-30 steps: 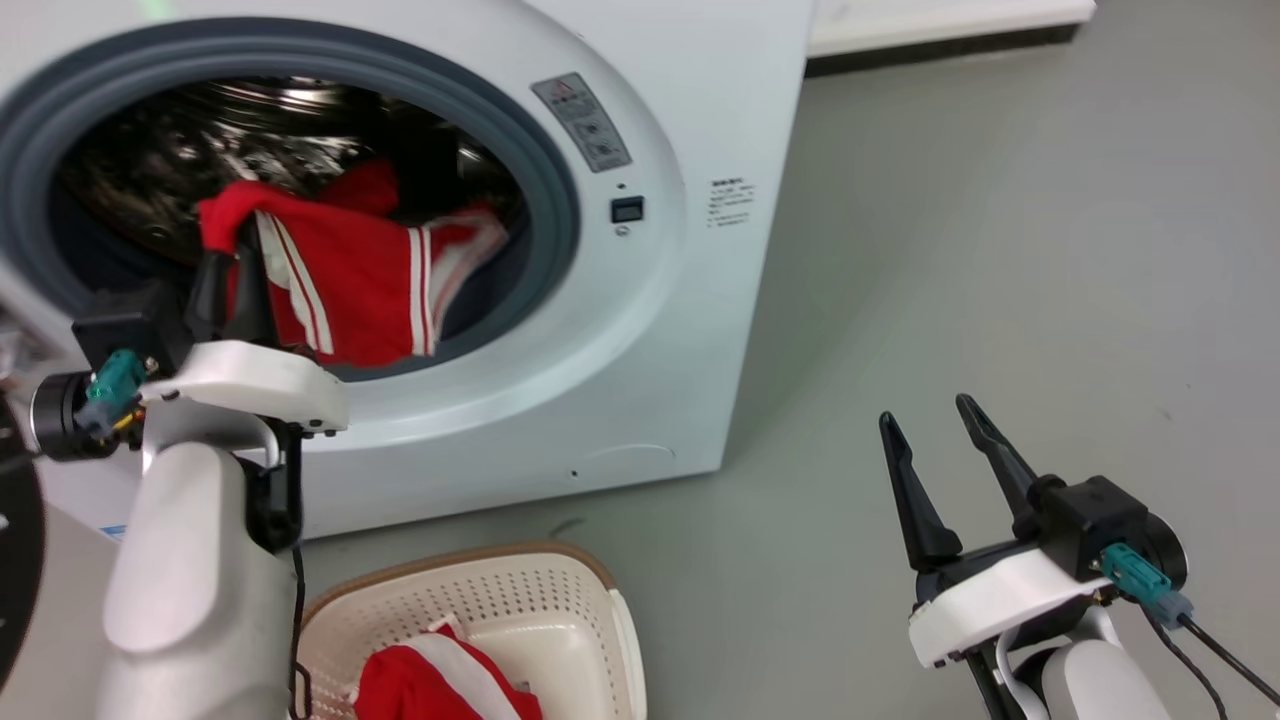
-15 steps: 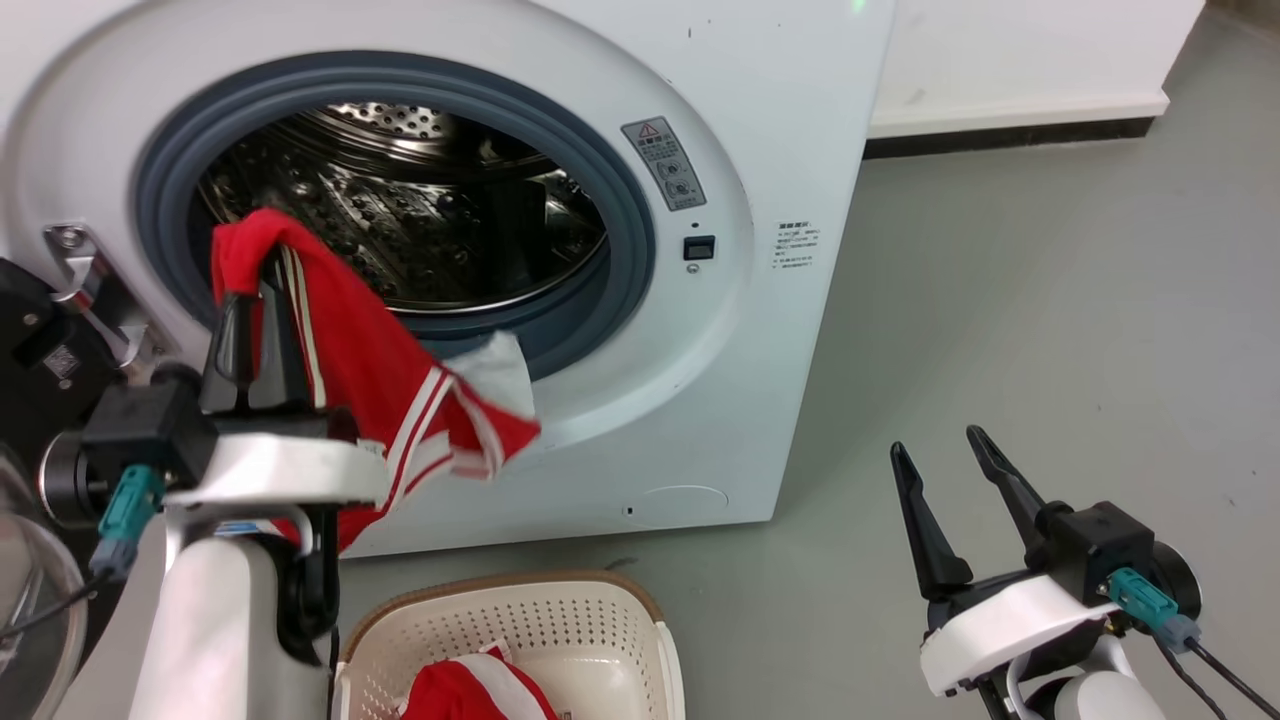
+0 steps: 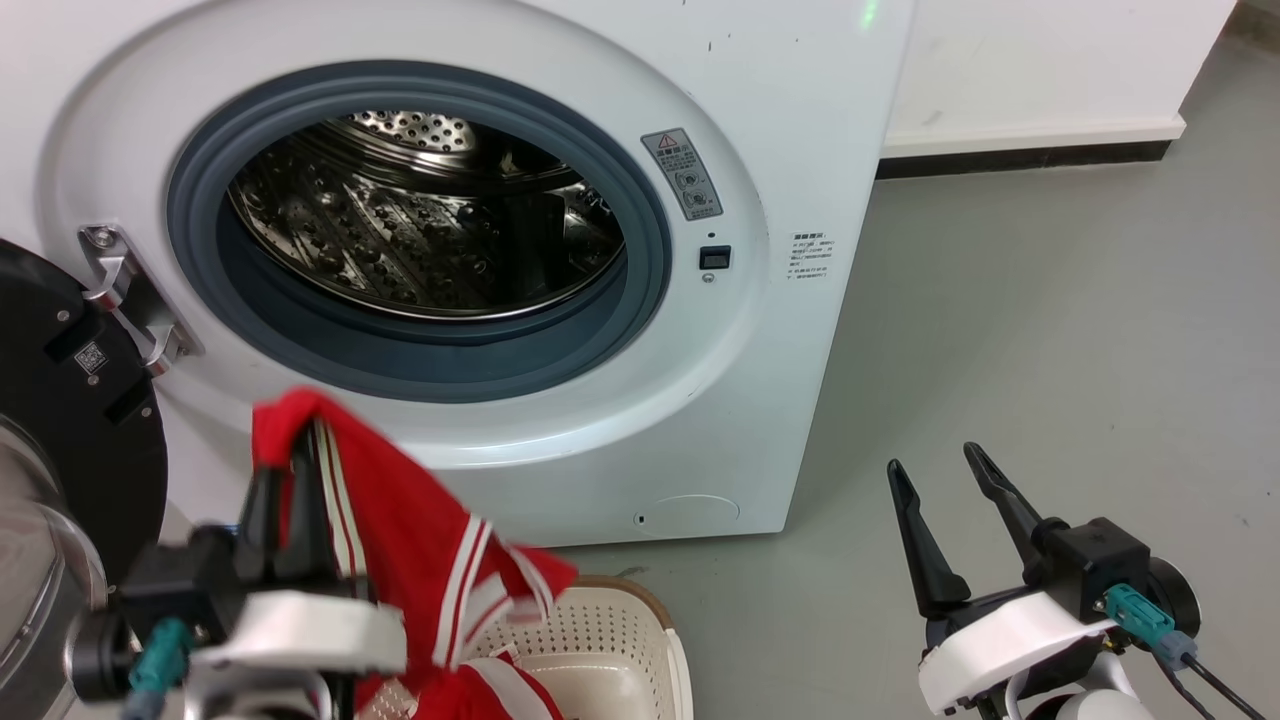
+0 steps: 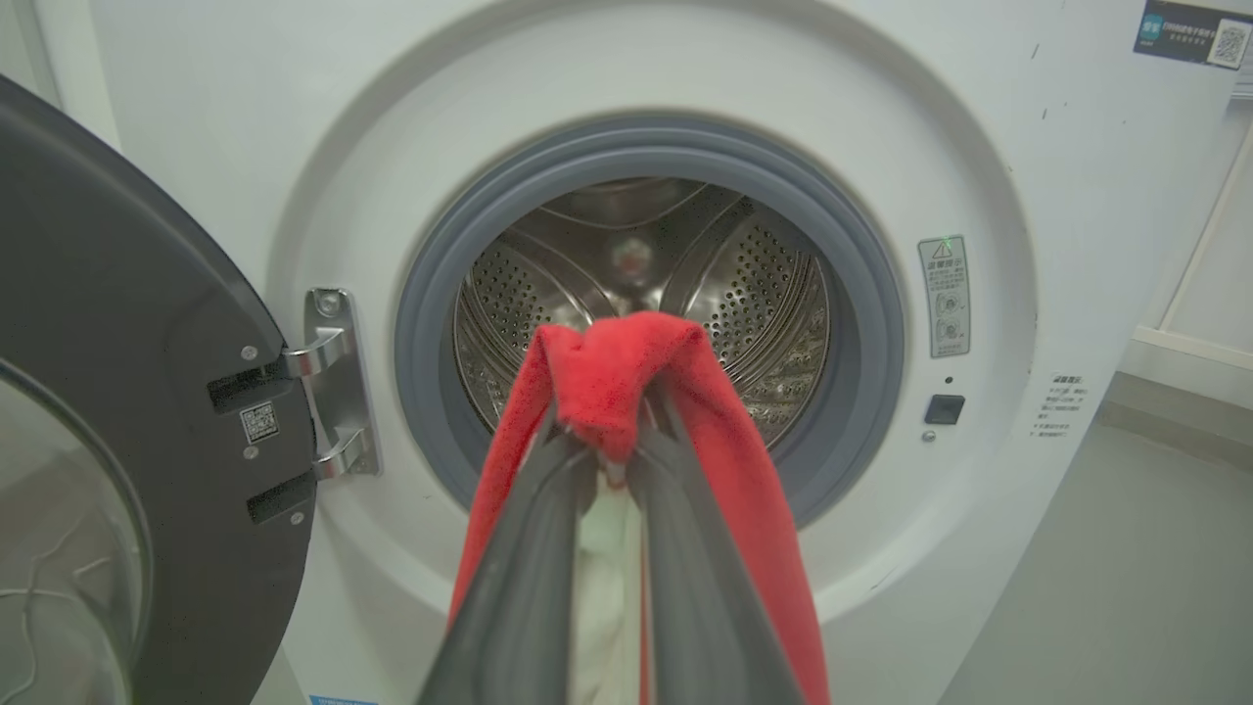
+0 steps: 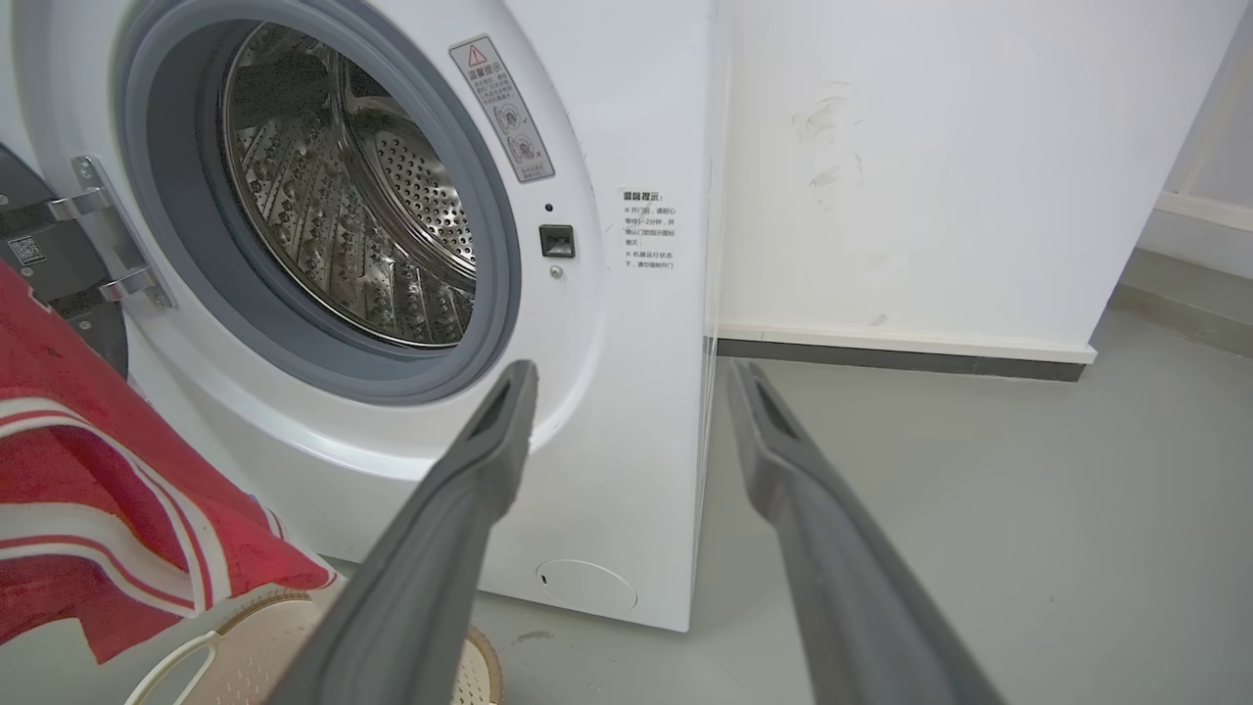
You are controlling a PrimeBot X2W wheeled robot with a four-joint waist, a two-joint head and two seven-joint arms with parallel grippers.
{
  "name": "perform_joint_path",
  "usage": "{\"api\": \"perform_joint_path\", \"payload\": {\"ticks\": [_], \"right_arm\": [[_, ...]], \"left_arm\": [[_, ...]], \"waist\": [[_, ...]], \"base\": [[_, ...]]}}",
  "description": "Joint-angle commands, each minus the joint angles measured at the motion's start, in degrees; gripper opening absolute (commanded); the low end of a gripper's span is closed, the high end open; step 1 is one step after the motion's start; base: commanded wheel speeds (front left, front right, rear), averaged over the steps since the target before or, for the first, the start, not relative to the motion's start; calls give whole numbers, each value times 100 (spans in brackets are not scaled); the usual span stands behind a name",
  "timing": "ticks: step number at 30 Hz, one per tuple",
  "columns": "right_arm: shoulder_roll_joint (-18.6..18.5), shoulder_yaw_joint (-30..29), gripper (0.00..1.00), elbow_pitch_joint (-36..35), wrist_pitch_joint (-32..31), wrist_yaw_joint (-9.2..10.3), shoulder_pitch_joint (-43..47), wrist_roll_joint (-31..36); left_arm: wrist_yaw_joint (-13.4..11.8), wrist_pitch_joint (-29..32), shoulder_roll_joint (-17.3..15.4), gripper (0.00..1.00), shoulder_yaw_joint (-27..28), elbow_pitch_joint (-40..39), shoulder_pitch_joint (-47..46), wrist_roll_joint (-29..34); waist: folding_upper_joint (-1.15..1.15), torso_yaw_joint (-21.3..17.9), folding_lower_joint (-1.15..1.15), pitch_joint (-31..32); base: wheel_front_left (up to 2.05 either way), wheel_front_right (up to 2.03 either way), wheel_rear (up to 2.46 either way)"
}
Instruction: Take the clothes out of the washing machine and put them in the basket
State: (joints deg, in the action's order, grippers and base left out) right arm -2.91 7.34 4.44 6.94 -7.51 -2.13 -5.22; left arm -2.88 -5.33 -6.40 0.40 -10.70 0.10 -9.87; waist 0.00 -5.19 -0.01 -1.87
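Grey smooth floor (image 3: 1050, 350) runs back to a white wall (image 5: 930, 147) with a dark skirting strip (image 5: 901, 360). Against it stands the large white front-loading washing machine (image 3: 800, 120), its round black-rimmed glass door (image 4: 117, 392) swung wide on a bright metal hinge (image 4: 328, 382) at the robot's left. Inside the grey rubber gasket (image 3: 190, 220) the perforated steel drum (image 3: 420, 250) catches the light.

Below the opening, in front of the machine's lower panel, the left gripper (image 4: 615, 460) has its two dark fingers pinched tight on a fold of a soft red garment (image 3: 420, 560) with white stripes. The cloth caps the fingertips and hangs down on both sides, with a white panel showing between the fingers in the left wrist view. Its lower end hangs over the left part of the small cream plastic basket (image 3: 640, 620), which has perforated sides and a brown woven rim and sits on the floor just before the machine. Whether cloth and rim touch cannot be told. A second garment (image 3: 490, 695), red with a white band, lies in the basket.

Low at the right, the right gripper (image 3: 932, 458) has its fingers spread and holds nothing, over bare floor apart from the basket
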Motion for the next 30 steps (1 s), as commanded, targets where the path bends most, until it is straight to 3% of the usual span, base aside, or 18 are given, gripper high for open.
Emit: {"api": "perform_joint_path", "payload": {"ticks": [1,6,11,23,30], "right_arm": [[6,7,100,-35,-12,4,35,-17],[6,10,100,-75,-3,4,-46,-12],[6,39,100,-115,11,4,-224,12],[6,161,100,-189,67,4,-762,74],[6,325,100,-225,135,4,-1097,83]], "left_arm": [[-53,29,64,0,-31,65,188,-22],[-20,-24,143,0,-160,748,546,-191],[95,-254,208,0,-297,1927,395,-351],[360,-874,235,0,-472,4827,-1107,-414],[419,-965,167,0,-450,6091,-2037,-382]], "waist": [[0,12,1,-35],[0,60,1,-226],[0,104,1,-569],[0,50,1,-1734],[0,-78,1,-2456]], "base": [[0,0,0],[0,0,0],[0,0,0],[0,0,0],[0,0,0]]}}
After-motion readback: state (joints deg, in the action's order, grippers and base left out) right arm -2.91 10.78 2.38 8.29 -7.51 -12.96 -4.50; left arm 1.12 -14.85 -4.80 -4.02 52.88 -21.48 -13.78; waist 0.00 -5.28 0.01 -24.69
